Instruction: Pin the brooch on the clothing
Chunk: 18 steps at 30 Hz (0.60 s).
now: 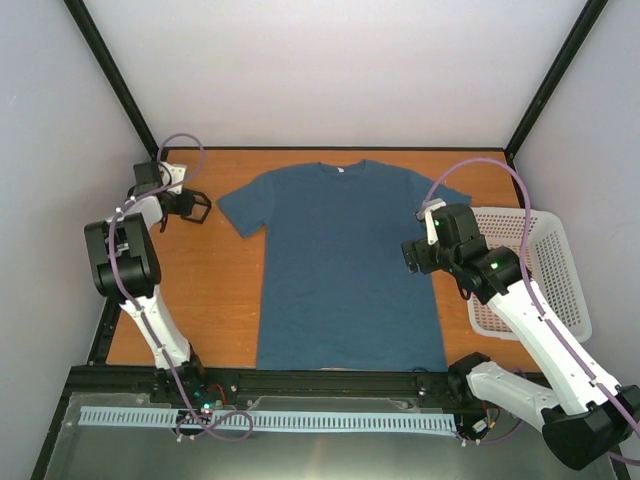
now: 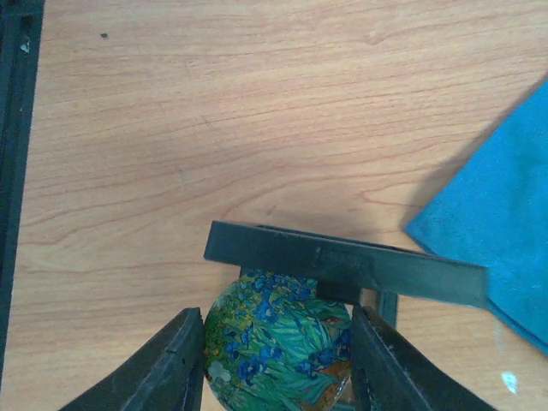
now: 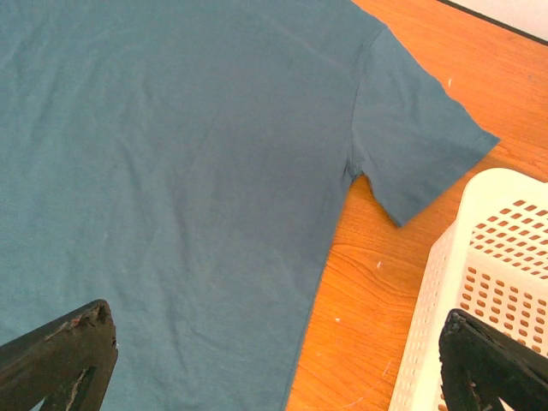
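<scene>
The brooch [image 2: 278,342] is a round piece painted with blue flowers and green leaves. It is close to the black frame-like holder [image 2: 342,261] at the table's far left. My left gripper [image 2: 278,364] is shut on the brooch, with one finger against each side of it. The clothing [image 1: 340,260] is a dark teal T-shirt lying flat in the middle of the table. One of its sleeves [image 2: 505,223] lies just right of the holder. My right gripper [image 3: 278,360] hangs open over the shirt's right edge [image 3: 188,171], with nothing between its fingers [image 3: 64,351].
A white mesh basket [image 1: 560,270] stands at the table's right side, and its corner [image 3: 505,248] is close to my right gripper. A black cage rail [image 2: 13,171] runs along the table's left edge beside the holder.
</scene>
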Tool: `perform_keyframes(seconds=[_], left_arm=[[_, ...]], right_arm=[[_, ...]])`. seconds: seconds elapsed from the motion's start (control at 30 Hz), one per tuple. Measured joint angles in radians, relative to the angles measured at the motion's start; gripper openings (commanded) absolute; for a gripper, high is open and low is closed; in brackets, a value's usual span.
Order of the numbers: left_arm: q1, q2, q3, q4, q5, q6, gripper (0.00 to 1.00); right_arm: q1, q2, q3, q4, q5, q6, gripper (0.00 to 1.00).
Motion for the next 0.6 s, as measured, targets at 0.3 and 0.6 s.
perform_keyframes(seconds=[0.3, 0.6], left_arm=[[-0.016, -0.228, -0.161, -0.107, 0.040, -0.147, 0.39], [-0.236, -0.530, -0.323, -0.138, 0.339, -0.520, 0.45]], right_arm=[[0.000, -0.021, -0.035, 0.037, -0.009, -0.011, 1.00], [-0.001, 0.040, -0.042, 0.117, -0.178, -0.018, 1.00]])
